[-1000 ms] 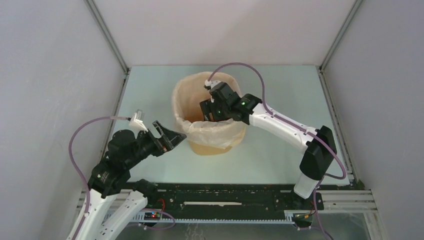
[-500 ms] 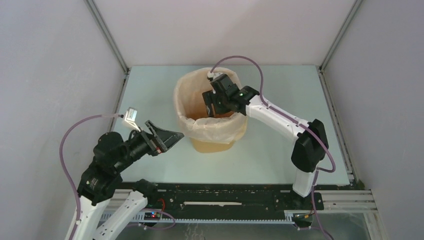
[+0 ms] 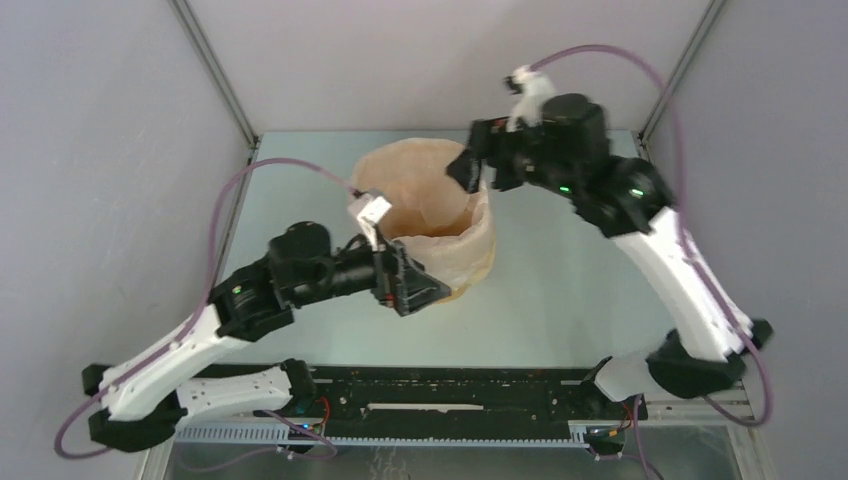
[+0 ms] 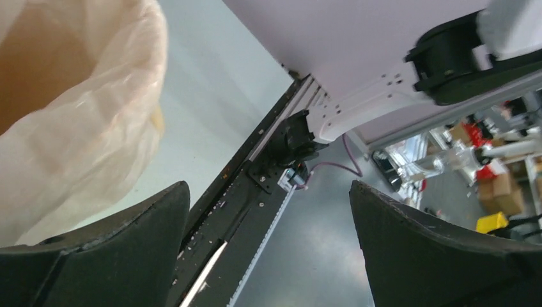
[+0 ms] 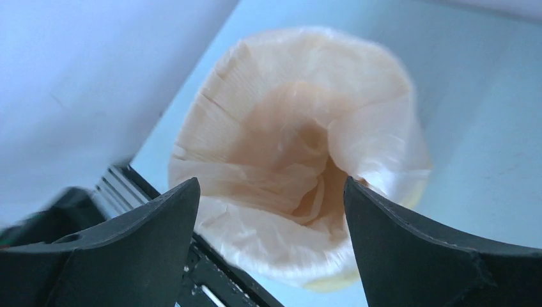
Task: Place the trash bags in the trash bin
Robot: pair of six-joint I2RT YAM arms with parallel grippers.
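We find trash bag (image 3: 472, 245) lining trash bin (image 3: 458, 291), centre frame, mouth folded over rim. Left gripper (image 4: 268, 192), right gripper (image 5: 271, 185): jaws spread, empty. We judge film light, limp, slippery, tearable; pinch rim fold.

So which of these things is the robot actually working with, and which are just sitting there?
In the job: trash bag, lining the trash bin; left gripper and right gripper, both open and empty.
Just there: table, purple cables, black rail.

It was a robotics lab: white panel walls (image 3: 100, 150) on aluminium posts (image 3: 214, 72) enclosed the table (image 3: 560, 290), with cardboard boxes (image 4: 502, 187) outside.
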